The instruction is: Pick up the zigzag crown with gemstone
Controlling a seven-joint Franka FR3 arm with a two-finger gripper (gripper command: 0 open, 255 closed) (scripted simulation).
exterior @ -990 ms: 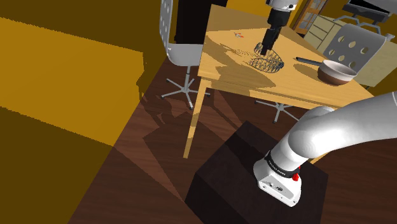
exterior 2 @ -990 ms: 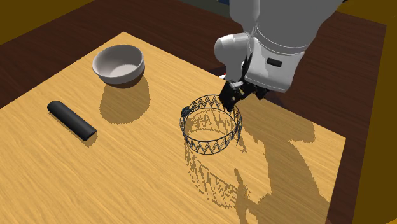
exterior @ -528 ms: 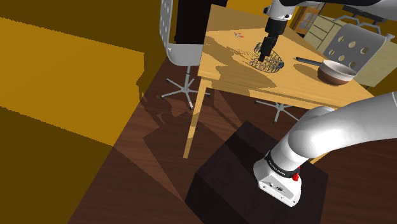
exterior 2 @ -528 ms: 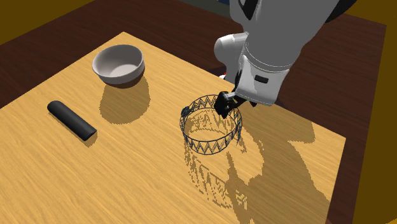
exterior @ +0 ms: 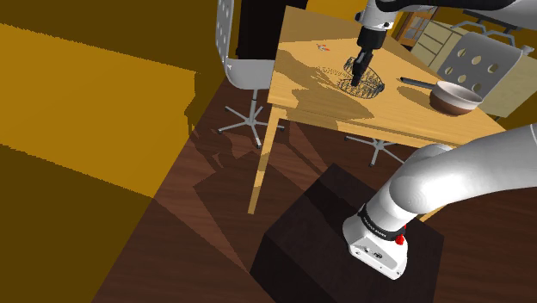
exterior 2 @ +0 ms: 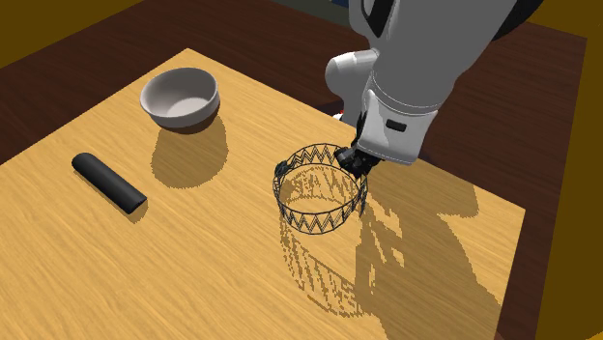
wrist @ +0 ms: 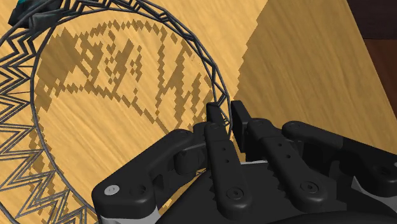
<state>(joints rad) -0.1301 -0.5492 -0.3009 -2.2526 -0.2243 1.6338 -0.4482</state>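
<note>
Gripper (wrist: 227, 114) — lower than a second ago — tight on the zigzag crown (exterior 2: 311, 221) (rim wire between both fingers (wrist: 215, 127))

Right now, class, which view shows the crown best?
The second exterior view: the whole crown stands on the table, the claw at its rim. The wrist view crops it; the shoulder view shows it far away.

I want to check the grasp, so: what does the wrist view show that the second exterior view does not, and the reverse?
Wrist view: the fingers clasping the wire band of the zigzag crown, and the teal colour of its gem. Second exterior view: a grey bowl and a black cylinder lying apart from the crown. Both: the crown, the gripper at its rim, and the wooden table.
</note>
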